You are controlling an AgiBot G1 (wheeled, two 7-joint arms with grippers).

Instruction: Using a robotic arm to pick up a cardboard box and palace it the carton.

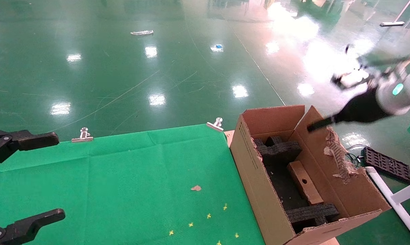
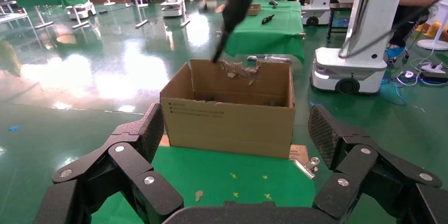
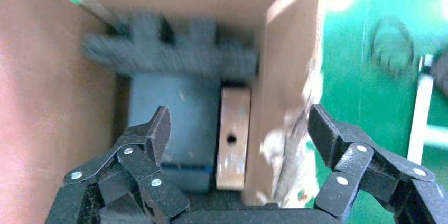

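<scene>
Box (image 1: 305, 186) inside carton (image 1: 259, 177), near torn wall

**Three views on one carton**

The head camera looked down from above; the carton (image 1: 293, 177) sat at lower right of its frame. The left wrist camera faced it level from across the green cloth (image 2: 232, 174), farther off. The right wrist camera looked straight down into it from close above. All three shared the carton.

Right arm (image 1: 389, 97) motion-blurred, upper right of head view, cut by edge. Carton (image 1: 259, 183) near corner cut by bottom edge. Carton's printed text (image 2: 185, 109) too small to read.
</scene>
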